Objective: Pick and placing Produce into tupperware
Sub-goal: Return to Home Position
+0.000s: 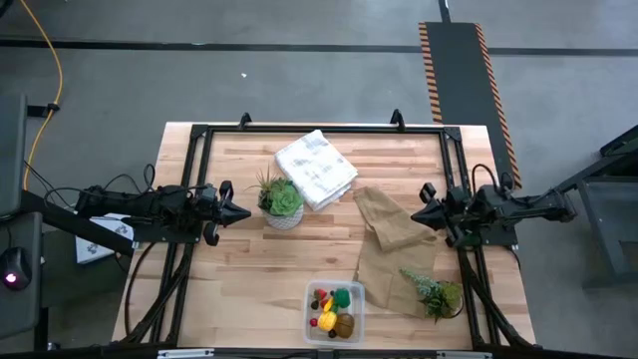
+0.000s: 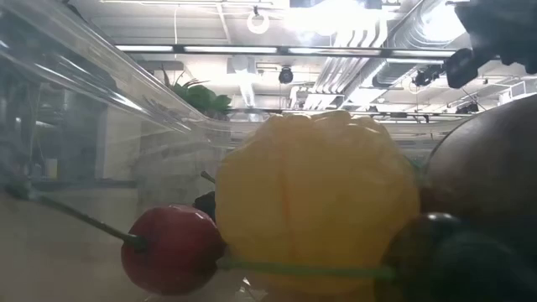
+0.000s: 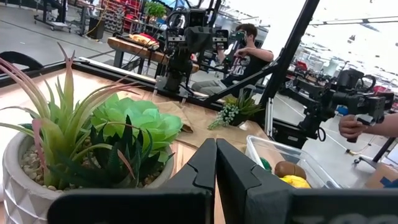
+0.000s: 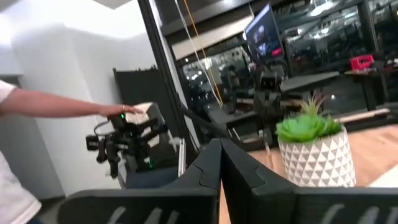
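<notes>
The clear tupperware (image 1: 334, 311) stands at the table's near edge with the produce inside it: a yellow lemon (image 2: 319, 201), a red berry (image 2: 172, 249), a green piece (image 1: 343, 296), a brown ball (image 1: 345, 325). My left gripper (image 1: 246, 212) hovers shut at the table's left, pointing level toward a potted succulent (image 1: 282, 202). My right gripper (image 1: 416, 212) hovers shut at the right, above the brown paper bag (image 1: 394, 249). Both hold nothing.
A folded white cloth (image 1: 315, 168) lies at the far middle. A second potted plant (image 1: 439, 296) stands at the near right on the paper bag. A black frame (image 1: 319, 130) runs along the table's edges. A person's hand (image 4: 121, 112) and a person (image 3: 249, 53) show beyond the table.
</notes>
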You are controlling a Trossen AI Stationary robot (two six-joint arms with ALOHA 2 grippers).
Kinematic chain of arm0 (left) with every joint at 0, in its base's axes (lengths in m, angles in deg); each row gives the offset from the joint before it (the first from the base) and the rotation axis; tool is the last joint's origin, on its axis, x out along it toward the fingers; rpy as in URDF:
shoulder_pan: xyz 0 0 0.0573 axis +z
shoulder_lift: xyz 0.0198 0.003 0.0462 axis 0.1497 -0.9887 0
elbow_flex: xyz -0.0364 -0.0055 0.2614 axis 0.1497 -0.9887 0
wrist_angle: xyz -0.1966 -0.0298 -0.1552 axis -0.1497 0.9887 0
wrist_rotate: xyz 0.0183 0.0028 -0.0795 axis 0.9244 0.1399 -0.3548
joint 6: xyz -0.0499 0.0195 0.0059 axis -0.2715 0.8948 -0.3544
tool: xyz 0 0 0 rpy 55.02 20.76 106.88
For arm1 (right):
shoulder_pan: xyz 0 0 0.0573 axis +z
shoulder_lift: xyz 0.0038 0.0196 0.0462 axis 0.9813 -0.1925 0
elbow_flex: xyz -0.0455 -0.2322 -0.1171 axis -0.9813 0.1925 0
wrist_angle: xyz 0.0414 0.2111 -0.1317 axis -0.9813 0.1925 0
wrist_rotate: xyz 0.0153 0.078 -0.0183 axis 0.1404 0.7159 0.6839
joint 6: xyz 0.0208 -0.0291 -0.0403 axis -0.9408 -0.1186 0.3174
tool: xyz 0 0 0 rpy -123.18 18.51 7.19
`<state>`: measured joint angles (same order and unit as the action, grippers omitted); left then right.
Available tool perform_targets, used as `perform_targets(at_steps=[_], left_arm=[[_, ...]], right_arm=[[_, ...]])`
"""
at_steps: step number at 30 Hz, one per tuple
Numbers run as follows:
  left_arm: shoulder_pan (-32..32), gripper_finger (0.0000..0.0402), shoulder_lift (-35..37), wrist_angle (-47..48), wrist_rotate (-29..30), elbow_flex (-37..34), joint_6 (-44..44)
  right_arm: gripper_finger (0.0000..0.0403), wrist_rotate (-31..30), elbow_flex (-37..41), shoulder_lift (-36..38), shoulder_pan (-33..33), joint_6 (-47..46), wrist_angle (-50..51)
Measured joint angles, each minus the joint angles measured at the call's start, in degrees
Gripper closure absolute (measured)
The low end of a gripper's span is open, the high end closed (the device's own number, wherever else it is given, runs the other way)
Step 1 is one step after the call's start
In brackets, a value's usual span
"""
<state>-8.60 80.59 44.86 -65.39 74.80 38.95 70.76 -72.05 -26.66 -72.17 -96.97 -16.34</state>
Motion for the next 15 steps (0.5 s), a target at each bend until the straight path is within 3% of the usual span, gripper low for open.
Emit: perform_targets(at_steps=[15], left_arm=[[0.0, 0.0401, 0.0, 0.0, -0.1, 0.0, 0.0]], right_arm=[[0.0403, 0.1, 0.0, 0.0, 0.0, 3.6, 7.4]])
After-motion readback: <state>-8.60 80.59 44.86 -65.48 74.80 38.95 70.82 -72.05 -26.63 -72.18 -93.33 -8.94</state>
